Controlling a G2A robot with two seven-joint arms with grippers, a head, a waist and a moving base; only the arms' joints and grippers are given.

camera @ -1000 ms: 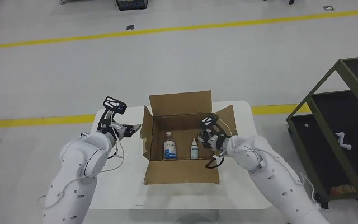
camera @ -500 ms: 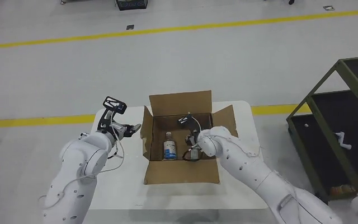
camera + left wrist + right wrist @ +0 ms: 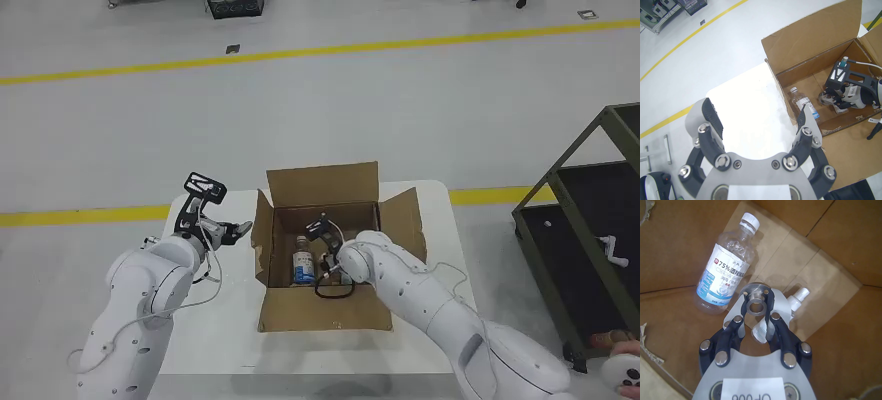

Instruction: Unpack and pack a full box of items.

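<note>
An open cardboard box stands on the white table. On its floor lies a clear bottle with a blue-white label and white cap, also seen from above. A small white spray bottle lies beside it. My right gripper is down inside the box, just above the floor between the two bottles, shut on a silver metal flange part. The left wrist view shows it low in the box. My left gripper hangs open and empty over the table, left of the box.
All the box flaps stand open; the tall back flap and side flaps rise around the right arm. Torn cardboard scraps cling to the box's walls and edges. A green metal cart stands on the floor to the right.
My right arm has swung from the box's right flap leftward and down into the box, ending between the spray bottle and the clear bottle. The left arm has stayed still.
</note>
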